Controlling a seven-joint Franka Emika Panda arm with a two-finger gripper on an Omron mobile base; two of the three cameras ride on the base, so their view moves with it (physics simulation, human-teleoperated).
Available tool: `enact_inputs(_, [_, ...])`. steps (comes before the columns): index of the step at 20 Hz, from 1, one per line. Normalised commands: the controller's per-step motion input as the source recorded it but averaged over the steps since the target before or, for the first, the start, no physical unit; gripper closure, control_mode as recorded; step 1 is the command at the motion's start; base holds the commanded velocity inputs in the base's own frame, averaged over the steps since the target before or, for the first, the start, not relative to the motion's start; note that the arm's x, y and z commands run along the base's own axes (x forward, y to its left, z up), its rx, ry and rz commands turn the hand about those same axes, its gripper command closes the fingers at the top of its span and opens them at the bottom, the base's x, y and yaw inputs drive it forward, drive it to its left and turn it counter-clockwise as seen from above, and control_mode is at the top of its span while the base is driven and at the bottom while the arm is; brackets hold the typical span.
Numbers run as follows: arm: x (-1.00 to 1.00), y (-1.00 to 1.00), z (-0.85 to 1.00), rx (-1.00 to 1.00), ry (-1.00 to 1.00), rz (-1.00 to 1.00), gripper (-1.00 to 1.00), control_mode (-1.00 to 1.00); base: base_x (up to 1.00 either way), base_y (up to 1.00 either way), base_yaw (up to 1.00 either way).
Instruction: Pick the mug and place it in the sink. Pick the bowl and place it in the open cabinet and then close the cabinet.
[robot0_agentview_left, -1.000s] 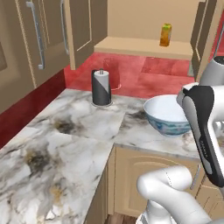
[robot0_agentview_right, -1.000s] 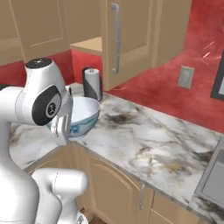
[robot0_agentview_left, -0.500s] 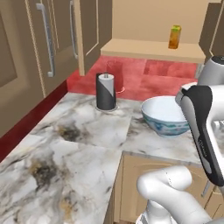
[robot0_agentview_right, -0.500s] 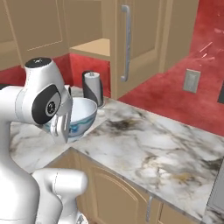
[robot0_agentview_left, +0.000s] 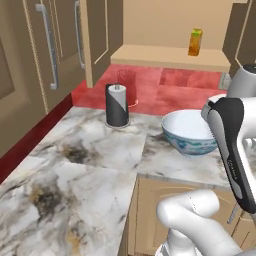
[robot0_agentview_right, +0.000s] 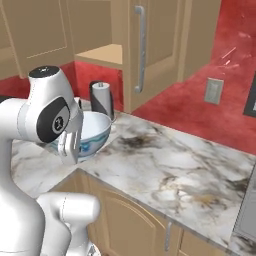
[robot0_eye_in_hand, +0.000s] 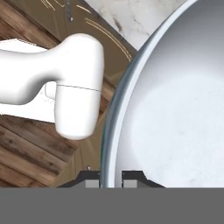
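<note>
A: Although not confirmable from these views, mug-to-sink step taken as complete; no mug in sight, only the edge of the sink. Status of the bowl step?

B: Grasp made. Fingers (robot0_eye_in_hand: 110, 177) pressed nearly together, pinching the rim of the bowl (robot0_agentview_left: 190, 131) with one tip on each side of the wall. Bowl upright over the marble worktop (robot0_agentview_left: 95, 165), near its front edge, just right of the black-and-white roll (robot0_agentview_left: 117, 105). Contact between foot and worktop: cannot tell.

A: Remaining?

B: Transfer up to the shelf of the open cabinet (robot0_agentview_left: 170, 56), above and behind the bowl. Release there, then door (robot0_agentview_right: 142, 50) swung shut.

A: Obstructions on the shelf?

B: Small yellow bottle (robot0_agentview_left: 195, 42) standing toward the right end. Left part of the shelf looks the better spot for the bowl.

A: Overall progress?

B: Judged roughly half. Bowl secured, not yet placed; cabinet not yet closed.
</note>
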Motion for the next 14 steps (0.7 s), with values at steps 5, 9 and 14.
enact_inputs(5, [0.00,0.00,0.00,0.00,0.00,0.00,1.00,1.00,0.50,0.28,-0.16])
enact_inputs(9, [0.00,0.00,0.00,0.00,0.00,0.00,1.00,1.00,0.02,0.02,-0.17])
enact_inputs(14, [0.00,0.00,0.00,0.00,0.00,0.00,1.00,1.00,0.65,0.29,-0.27])
